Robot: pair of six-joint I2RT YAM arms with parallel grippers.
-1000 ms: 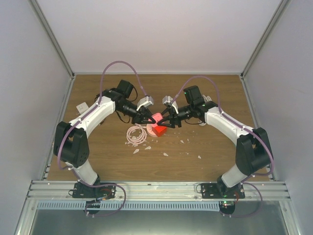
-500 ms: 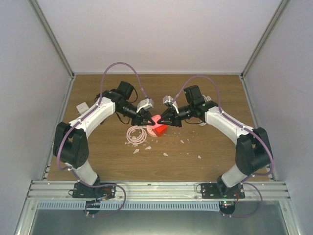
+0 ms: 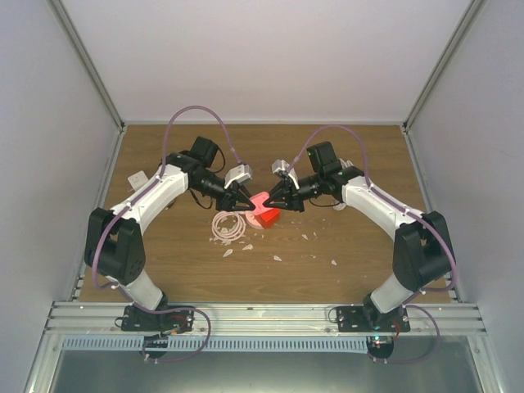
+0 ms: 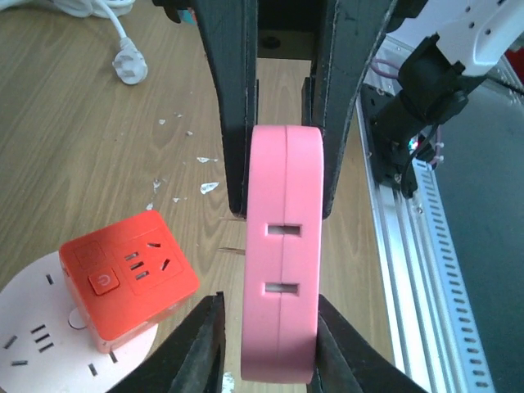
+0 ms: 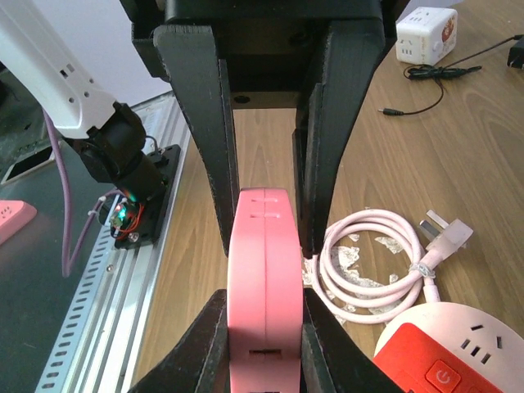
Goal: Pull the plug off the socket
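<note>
**Two pincers on one pink block, and only one of them sure**

The right pincer (image 5: 264, 299) is clamped on the flat sides of the pink block (image 4: 282, 188), its fingers hard against it. The left pincer (image 4: 268, 304) comes in from the opposite end with its fingers on either side of the same block. There looks to be a sliver of light along one finger, so I can't tell whether it is really gripping.

I take the block for the plug-and-socket pair, since a seam runs down its slotted edge. It is held up off the table (image 4: 82, 123), just above the red cube socket (image 4: 127, 274) sitting on a white round base (image 4: 33, 327).

The worry is a pull against a slack partner, where the whole block would travel with the right arm and nothing would part. A one-sided hold could also let it twist and drop onto the red cube. The coiled pink cord (image 5: 368, 262) lies well below the fingers, out of their way.
</note>
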